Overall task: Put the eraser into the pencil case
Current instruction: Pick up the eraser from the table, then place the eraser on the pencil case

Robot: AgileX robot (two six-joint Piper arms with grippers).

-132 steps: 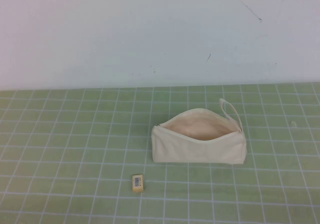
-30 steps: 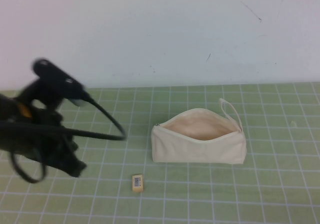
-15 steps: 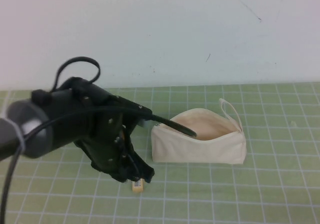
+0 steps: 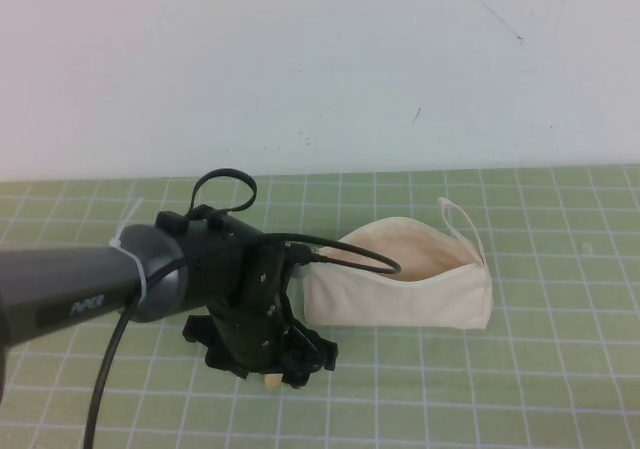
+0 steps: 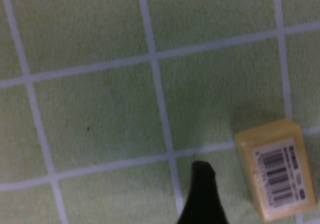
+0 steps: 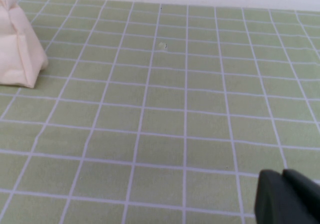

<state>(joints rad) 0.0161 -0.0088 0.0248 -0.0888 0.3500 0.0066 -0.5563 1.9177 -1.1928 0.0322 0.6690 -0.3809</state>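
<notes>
The eraser (image 5: 276,169), a small yellowish block with a barcode label, lies flat on the green grid mat; in the high view only a sliver of it (image 4: 270,379) shows under the left arm. My left gripper (image 4: 274,367) hangs low over it, open, with one black fingertip (image 5: 202,176) just beside the eraser and apart from it; the other finger is out of view. The cream pencil case (image 4: 400,294) stands to the right of the eraser with its zip mouth open upward. My right gripper (image 6: 287,199) is shut and empty, well above the mat to the case's right.
The green mat (image 4: 560,369) with white grid lines covers the table up to a white wall at the back. One end of the pencil case shows in the right wrist view (image 6: 17,49). The left arm's cable (image 4: 340,249) loops over the case's near left end.
My left arm has swung in from the left and come down over the eraser, now covering most of it in the high view. The eraser and pencil case have not moved.
</notes>
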